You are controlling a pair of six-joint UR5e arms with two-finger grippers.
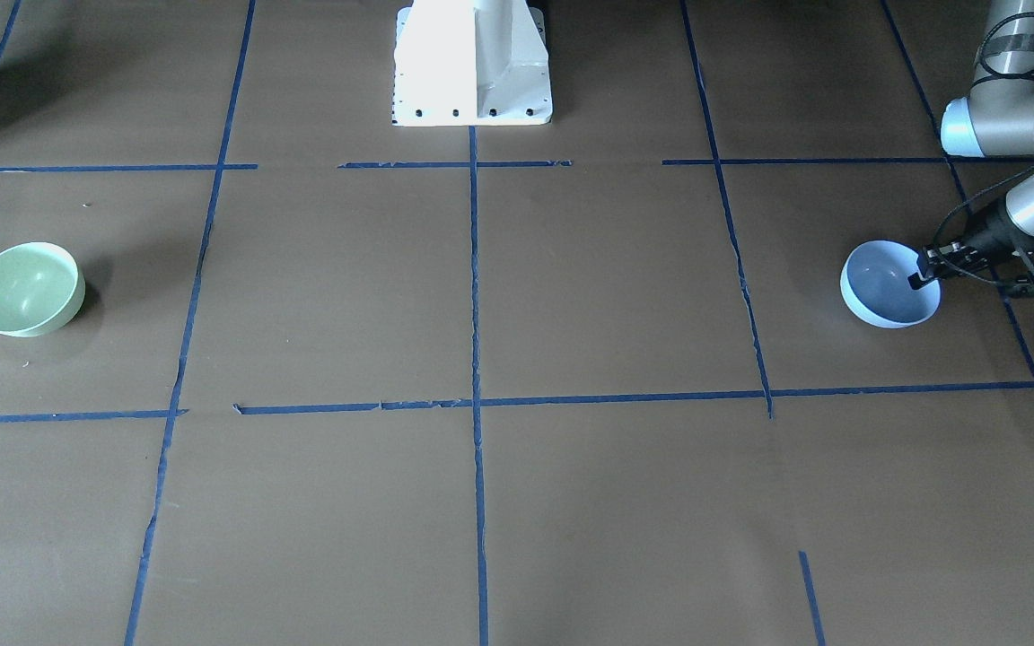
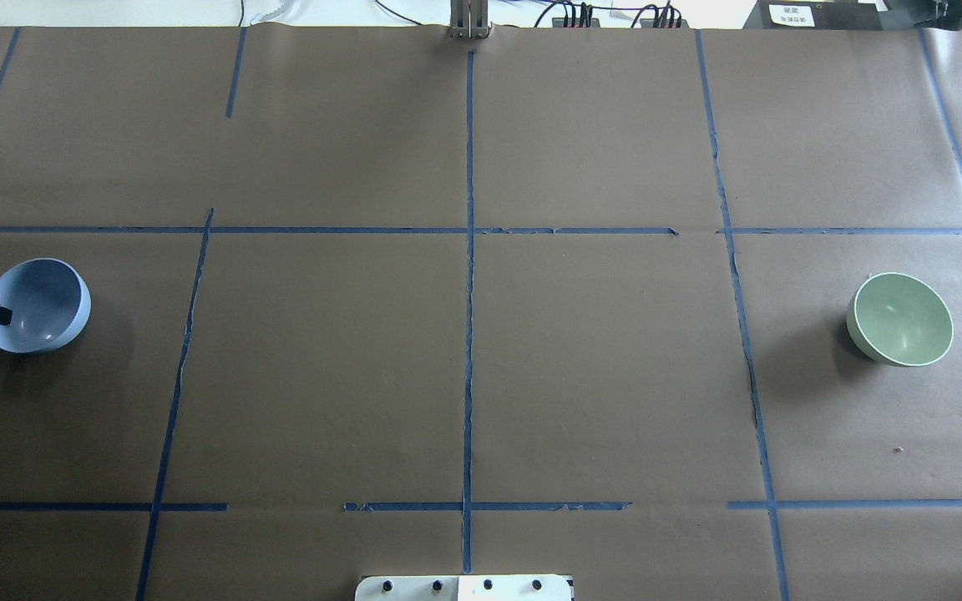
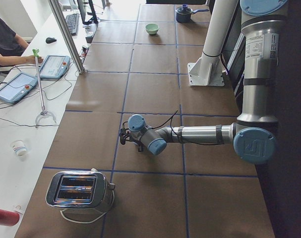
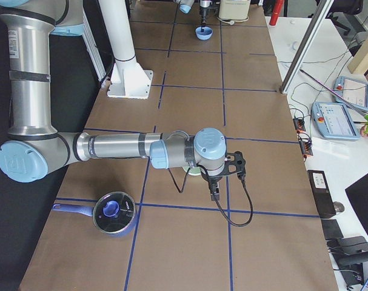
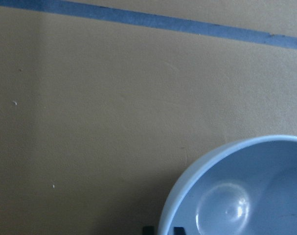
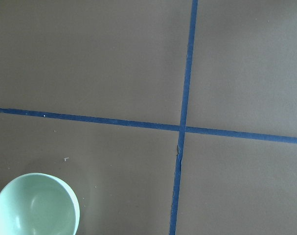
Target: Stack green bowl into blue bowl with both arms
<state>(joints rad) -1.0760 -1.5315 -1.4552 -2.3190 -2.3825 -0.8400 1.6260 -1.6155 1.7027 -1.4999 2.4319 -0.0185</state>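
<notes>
The blue bowl [image 1: 885, 292] stands at the table's end on my left side; it also shows in the overhead view [image 2: 43, 305]. My left gripper [image 1: 923, 278] has one finger inside and one outside the bowl's rim and is still closing on it; the wrist view shows the rim [image 5: 187, 181] between the two fingertips. The green bowl [image 1: 25, 289] stands alone at the opposite end [image 2: 900, 320]. My right gripper [image 4: 214, 193] shows only in the exterior right view, above the table beside the green bowl [image 4: 193, 172]; I cannot tell whether it is open or shut.
The white pedestal base [image 1: 472, 67] stands at the table's middle near edge. A toaster [image 3: 78, 191] sits beyond the blue bowl's end. A blue lidded pot [image 4: 114, 213] sits near the green bowl. Operators' desks with pendants [image 3: 53, 67] run along the far side.
</notes>
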